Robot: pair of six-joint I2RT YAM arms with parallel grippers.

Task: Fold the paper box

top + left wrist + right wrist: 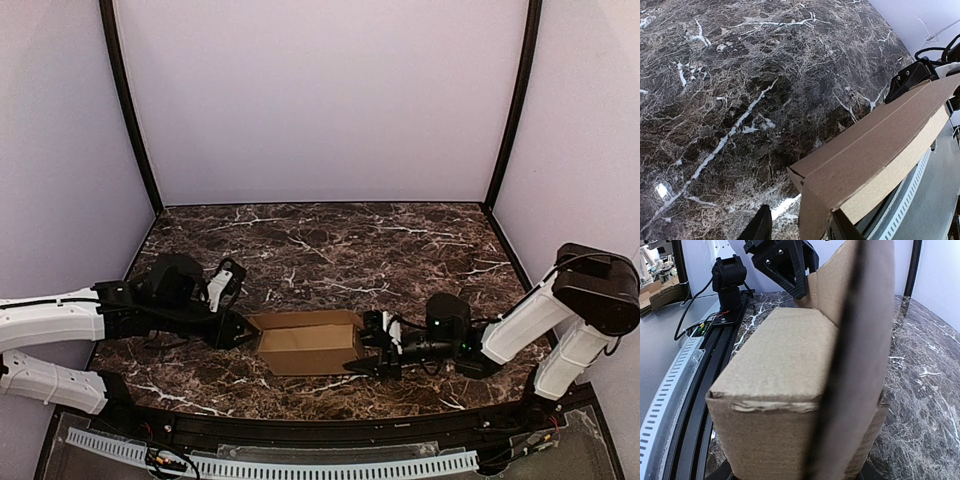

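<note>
Dark marble table (330, 240) with white veins, pale lilac walls (320, 90) behind, black corner posts. Paper box (308, 342) lying near the front edge at mid-table, long axis left to right, between the two arms. Plain brown, body squared up, top side partly open with one long flap (860, 340) standing upright. Left gripper (243, 330) at the box's left end: jaws narrowed but not clamped, end flap between them, one finger (759, 227) showing a gap to the cardboard, the other tucked under the box edge. Right gripper (365, 343) at the right end: jaws about half wide, a finger on each long side, gripping the box across its width. Black rail with white perforated strip (300, 465) along the near edge, just beside the box.
</note>
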